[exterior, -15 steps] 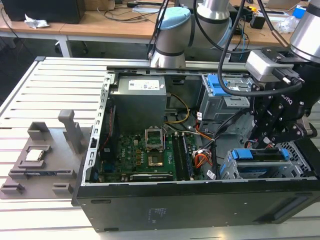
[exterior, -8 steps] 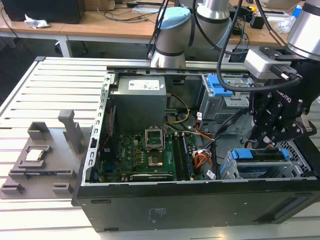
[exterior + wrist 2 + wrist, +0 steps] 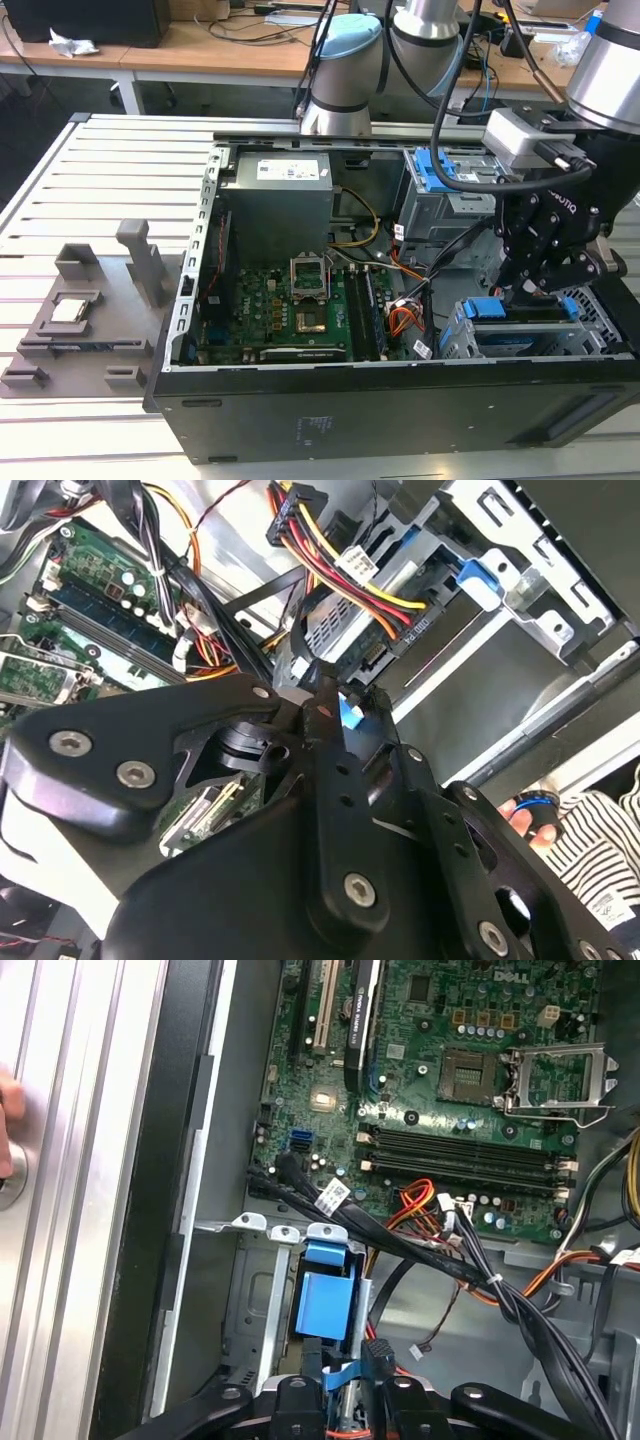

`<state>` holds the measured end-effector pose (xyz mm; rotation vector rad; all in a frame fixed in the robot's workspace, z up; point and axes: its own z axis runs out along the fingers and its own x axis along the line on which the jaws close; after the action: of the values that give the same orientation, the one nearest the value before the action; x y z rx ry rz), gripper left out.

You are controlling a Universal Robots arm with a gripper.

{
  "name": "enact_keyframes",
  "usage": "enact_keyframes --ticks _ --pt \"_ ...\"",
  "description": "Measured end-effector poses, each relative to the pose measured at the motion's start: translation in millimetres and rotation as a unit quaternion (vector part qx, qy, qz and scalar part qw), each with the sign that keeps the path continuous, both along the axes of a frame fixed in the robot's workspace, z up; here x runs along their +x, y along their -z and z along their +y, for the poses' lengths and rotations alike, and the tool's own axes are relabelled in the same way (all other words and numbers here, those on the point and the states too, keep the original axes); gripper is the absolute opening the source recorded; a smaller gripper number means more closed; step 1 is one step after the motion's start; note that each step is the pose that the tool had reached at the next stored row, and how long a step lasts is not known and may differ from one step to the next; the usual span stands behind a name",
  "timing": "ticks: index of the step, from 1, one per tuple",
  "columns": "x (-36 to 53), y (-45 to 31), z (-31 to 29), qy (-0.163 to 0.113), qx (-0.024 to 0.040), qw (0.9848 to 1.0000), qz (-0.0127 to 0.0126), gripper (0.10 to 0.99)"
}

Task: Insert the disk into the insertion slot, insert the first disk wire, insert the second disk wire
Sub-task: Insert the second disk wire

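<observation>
Pretty much parked right on top of the disk (image 3: 518, 308) here, claw (image 3: 527, 290) hanging just above its blue carrier edge. Looks seated in the insertion slot (image 3: 520, 345) already, low at the exterior view's right, with that blue edge running across the view. Part open around a blue-tipped plug (image 3: 350, 712), probably one of the disk wires, though hard to call for sure. Pointing straight down toward the drive's end in the first wrist view. Crowded though: black cable bundle (image 3: 450, 1260) and orange wires (image 3: 415, 1200) slung just beside the bay, taller cage (image 3: 450, 190) behind, and a person's hand (image 3: 6, 1140) resting on the table outside the case.
</observation>
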<state>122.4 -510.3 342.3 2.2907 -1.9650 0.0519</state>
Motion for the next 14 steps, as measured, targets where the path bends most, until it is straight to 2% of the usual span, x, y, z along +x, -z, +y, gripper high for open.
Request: enact_keyframes --ticks 1,2,3,14 --pt "0.0 0.0 0.0 0.000 -0.0004 1.0000 0.0000 0.282" --pt "0.0 0.0 0.0 0.000 -0.0009 1.0000 0.0000 0.216" --pt "0.0 0.0 0.0 0.000 -0.0013 1.0000 0.0000 0.208" --pt "0.0 0.0 0.0 0.000 -0.0052 1.0000 0.0000 0.208"
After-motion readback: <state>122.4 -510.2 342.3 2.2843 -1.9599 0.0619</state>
